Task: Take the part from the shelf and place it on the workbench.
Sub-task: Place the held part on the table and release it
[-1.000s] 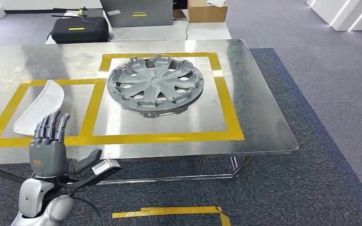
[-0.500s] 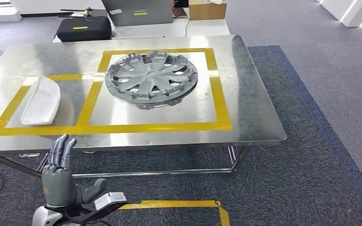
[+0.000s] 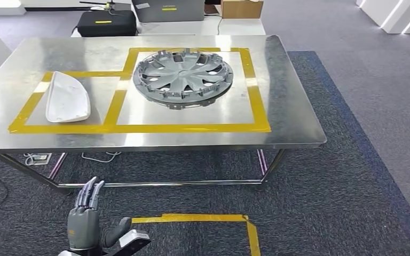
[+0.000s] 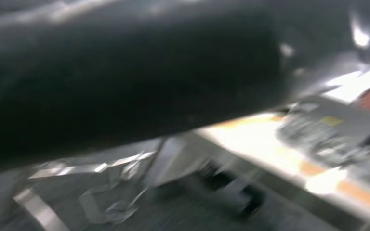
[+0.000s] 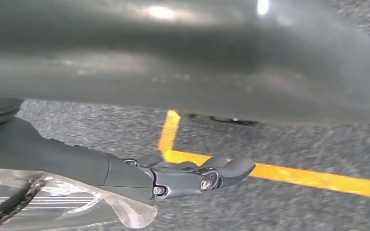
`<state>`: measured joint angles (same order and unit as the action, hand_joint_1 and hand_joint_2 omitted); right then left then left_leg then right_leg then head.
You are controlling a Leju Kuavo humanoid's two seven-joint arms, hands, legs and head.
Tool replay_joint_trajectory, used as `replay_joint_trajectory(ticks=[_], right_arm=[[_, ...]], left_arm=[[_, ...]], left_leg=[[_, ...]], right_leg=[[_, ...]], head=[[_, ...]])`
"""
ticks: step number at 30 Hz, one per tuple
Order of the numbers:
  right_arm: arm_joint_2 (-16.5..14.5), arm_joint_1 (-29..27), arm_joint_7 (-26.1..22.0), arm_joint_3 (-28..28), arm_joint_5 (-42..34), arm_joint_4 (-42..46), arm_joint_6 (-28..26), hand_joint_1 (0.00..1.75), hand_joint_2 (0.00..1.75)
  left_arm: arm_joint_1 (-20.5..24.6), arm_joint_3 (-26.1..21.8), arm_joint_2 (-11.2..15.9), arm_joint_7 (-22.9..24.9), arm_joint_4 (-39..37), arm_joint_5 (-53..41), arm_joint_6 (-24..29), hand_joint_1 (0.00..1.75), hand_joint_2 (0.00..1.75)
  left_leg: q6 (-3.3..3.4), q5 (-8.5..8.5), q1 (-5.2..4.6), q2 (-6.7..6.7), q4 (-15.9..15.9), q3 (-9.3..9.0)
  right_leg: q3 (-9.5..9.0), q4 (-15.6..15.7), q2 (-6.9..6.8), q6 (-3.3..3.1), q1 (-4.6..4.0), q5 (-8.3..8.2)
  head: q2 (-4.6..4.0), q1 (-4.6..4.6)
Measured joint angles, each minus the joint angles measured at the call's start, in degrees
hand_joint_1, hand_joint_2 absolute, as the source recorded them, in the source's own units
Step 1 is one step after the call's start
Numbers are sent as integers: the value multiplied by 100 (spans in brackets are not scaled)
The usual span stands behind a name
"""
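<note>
A white curved part (image 3: 67, 98) lies on the steel workbench (image 3: 293, 122), inside the smaller yellow-taped square at its left. Beside it, a grey wheel cover (image 3: 183, 77) fills the larger taped square. My left hand (image 3: 85, 224) is low in front of the bench, over the carpet, with its fingers straight and apart and nothing in it. It is well short of the bench edge. In the right wrist view, my right hand (image 5: 192, 175) hangs above the carpet with loosely extended fingers and holds nothing. The left wrist view is heavily blurred.
Yellow tape (image 3: 192, 217) marks the carpet in front of the bench. A power strip (image 3: 36, 158) and cables lie under its left end. Behind the bench stand a black case (image 3: 107, 24), a grey device (image 3: 168, 9) and a cardboard box (image 3: 241, 8).
The whole picture has shifted, so the camera has moved back from the bench. My left hand has dropped from the bench's front edge, near the white part, to low over the carpet.
</note>
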<state>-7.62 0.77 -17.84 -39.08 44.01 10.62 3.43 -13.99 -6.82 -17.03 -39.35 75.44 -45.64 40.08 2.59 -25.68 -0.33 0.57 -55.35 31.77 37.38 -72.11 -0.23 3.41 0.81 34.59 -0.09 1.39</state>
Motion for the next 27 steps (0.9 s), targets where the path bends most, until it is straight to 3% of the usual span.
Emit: replay_joint_trajectory(ticks=[2, 3, 5, 6, 8, 9, 12, 13, 14, 15, 16, 18, 20, 23, 24, 25, 27], right_arm=[[1, -12, -28, -13, 17, 1, -83, 0, 0], [1, -13, -44, -21, 32, 4, -136, 0, 0], [1, -13, -68, -40, 64, 14, -228, 0, 0], [1, -22, -74, -49, 76, 19, -260, 0, 0], [1, -58, -75, -67, 91, 23, -291, 0, 0], [1, -72, -75, -75, 95, 27, -298, 0, 0], [1, -92, -75, -93, 99, 34, -305, 0, 0], [1, -96, -75, -95, 101, 35, -305, 0, 0], [1, -98, -75, -96, 102, 37, -306, 0, 0], [1, -98, -74, -97, 104, 38, -307, 0, 0], [1, -97, -74, -98, 105, 39, -308, 0, 0], [-1, -96, -75, -98, 105, 39, -308, 0, 0], [-3, -92, -76, -98, 117, 40, -332, 0, 0], [-3, -94, -76, -96, 226, 44, -571, 0, 0], [-2, -98, -74, -95, 280, 46, -707, 0, 0], [-2, -101, -70, -94, 333, 48, -862, 0, 0], [-1, -97, -63, -94, 418, 51, -1131, 0, 0]], left_arm=[[140, -366, 1, -17, -587, 557, -75, 0, 0], [240, -556, 12, -21, -924, 936, -168, 0, 0], [458, -910, 52, -25, -1614, 1644, -388, 0, 0], [550, -1073, 72, -26, -1937, 1872, -464, 0, 0], [681, -1340, 96, -28, -2459, 2052, -532, 0, 0], [722, -1433, 100, -28, -2648, 2080, -544, 0, 0], [828, -1614, 106, -28, -3048, 2106, -560, 0, 0], [860, -1656, 109, -28, -3143, 2107, -561, 0, 0], [889, -1689, 112, -28, -3220, 2109, -561, 0, 0], [912, -1715, 115, -28, -3286, 2110, -561, 0, 0], [930, -1735, 119, -28, -3338, 2110, -561, 0, 0], [960, -1759, 127, -29, -3403, 2110, -561, 0, 0], [1001, -1787, 135, -30, -3465, 2148, -593, 0, 0], [1185, -1973, 196, -16, -3908, 2466, -921, 0, 0], [1269, -2089, 238, 21, -4174, 2600, -1101, 0, 0], [1332, -2222, 286, 110, -4455, 2702, -1287, 0, 0], [1394, -2442, 374, 492, -4958, 2763, -1591, 0, 0]], left_leg=[[-53, 103, 15, -1, -64, 183], [-84, 139, 12, -6, -120, 266], [-151, 208, -4, -13, -218, 376], [-181, 246, -8, -15, -239, 403], [-250, 257, 15, -23, -261, 447], [-286, 127, 30, -28, -339, 481], [-375, -710, 58, -34, -1156, 651], [-389, -896, 61, -34, -1505, 689], [-392, -944, 63, -34, -1743, 675], [-385, -869, 64, -34, -1816, 589], [-366, -713, 63, -34, -1673, 410], [-293, -459, 47, -38, -943, -122], [-220, -446, 20, -42, -299, -500], [-146, -440, 2, -35, -62, -509], [-105, -394, 11, -27, -31, -464], [-58, -334, 23, -15, -7, -409], [4, -208, 21, 5, -4, -260]], right_leg=[[-488, 498, 4, 23, 22, -322], [-816, 924, 15, 26, 30, -360], [-1235, 1565, 40, -31, 35, -229], [-1290, 1691, 47, -79, 22, -171], [-1201, 1696, 23, -196, 16, -206], [-1154, 1693, 6, -251, 15, -254], [-973, 1689, -39, -353, 10, -420], [-916, 1681, -52, -359, 3, -476], [-853, 1667, -62, -358, -4, -529], [-782, 1645, -70, -354, -10, -581], [-712, 1616, -76, -347, -17, -628], [-575, 1559, -77, -322, -33, -704], [-488, 1525, -84, -271, -45, -782], [-394, 1505, -94, -168, -32, -878], [-346, 1448, -79, -134, -28, -790], [-280, 1305, -56, -109, -27, -603], [-107, 718, -16, -74, -18, -28]], head=[[0, -2], [0, -5], [0, -9], [0, -9], [0, -10], [0, -9], [0, -2], [0, -2], [0, -2], [0, -3], [0, -3], [0, -3], [0, -7], [0, -9], [0, -12], [0, -19], [0, -31]])
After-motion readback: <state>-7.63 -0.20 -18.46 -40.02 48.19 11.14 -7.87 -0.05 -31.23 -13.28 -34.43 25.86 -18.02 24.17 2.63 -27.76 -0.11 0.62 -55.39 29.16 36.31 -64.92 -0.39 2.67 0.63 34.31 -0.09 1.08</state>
